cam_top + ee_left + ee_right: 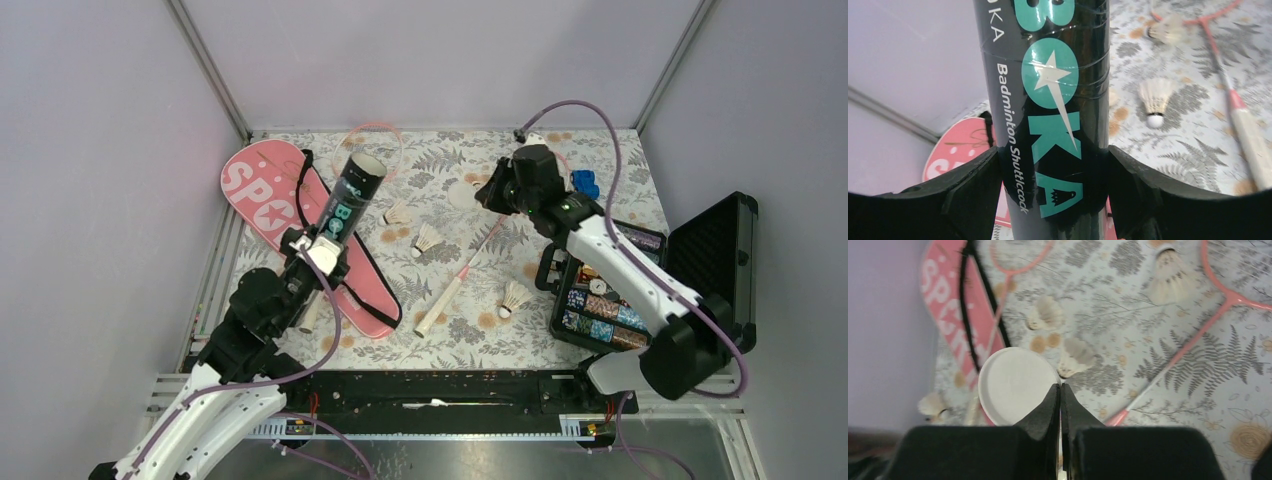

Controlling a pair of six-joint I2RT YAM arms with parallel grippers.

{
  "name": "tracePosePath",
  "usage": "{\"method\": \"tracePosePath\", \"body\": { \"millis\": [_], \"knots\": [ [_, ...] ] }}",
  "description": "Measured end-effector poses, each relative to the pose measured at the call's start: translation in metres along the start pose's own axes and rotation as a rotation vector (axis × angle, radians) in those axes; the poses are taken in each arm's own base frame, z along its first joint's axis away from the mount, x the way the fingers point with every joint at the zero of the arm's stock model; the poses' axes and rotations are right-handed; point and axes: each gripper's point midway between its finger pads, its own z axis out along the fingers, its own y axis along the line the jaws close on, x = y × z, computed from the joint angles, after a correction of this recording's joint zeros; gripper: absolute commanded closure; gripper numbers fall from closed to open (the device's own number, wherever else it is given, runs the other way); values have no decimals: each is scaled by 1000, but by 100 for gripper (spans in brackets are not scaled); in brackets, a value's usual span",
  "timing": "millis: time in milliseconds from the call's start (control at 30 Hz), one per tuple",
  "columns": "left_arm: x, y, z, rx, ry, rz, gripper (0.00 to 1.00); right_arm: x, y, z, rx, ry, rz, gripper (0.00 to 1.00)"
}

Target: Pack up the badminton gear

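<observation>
My left gripper (318, 250) is shut on the black tube with teal print (355, 195) and holds it tilted above the pink "SPORT" bag (262, 205); its open end points to the back. In the left wrist view the tube (1048, 100) fills the gap between the fingers (973, 195). My right gripper (490, 195) is shut on the rim of a round white lid (1015, 385) at the back middle. One pink racket (470, 265) lies mid-table. A second racket's head (375, 133) shows behind the tube. Several white shuttlecocks (398, 213) (428, 239) (514, 296) lie loose.
An open black case of patterned rolls (600, 300) stands at the right under my right arm, its lid (715, 245) raised. A small blue toy (585, 183) lies at the back right. Grey walls close off the left, back and right.
</observation>
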Motion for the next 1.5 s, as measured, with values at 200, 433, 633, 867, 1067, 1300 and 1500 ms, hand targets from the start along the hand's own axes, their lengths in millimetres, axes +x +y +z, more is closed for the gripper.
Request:
{"method": "tracePosePath", "body": {
  "millis": [200,433,633,867,1067,1300,1500],
  "knots": [
    [3,19,2,-123,-5,0,71,47,-59,60,191,114,-49,100],
    [9,24,-6,-174,-35,-9,71,88,-101,96,317,216,-70,100],
    [4,26,-11,-192,-81,-28,71,115,-121,113,369,290,-69,99],
    [3,16,-8,-140,-99,-42,71,125,-127,133,385,323,-61,78],
    [-2,2,-4,-61,-127,-38,71,121,-123,134,377,336,-76,61],
    [-10,-26,-1,93,-175,-27,71,123,-78,133,150,433,-97,43],
    [-14,-43,-2,185,-204,-21,71,108,-26,131,-78,469,-126,44]
  ]
}}
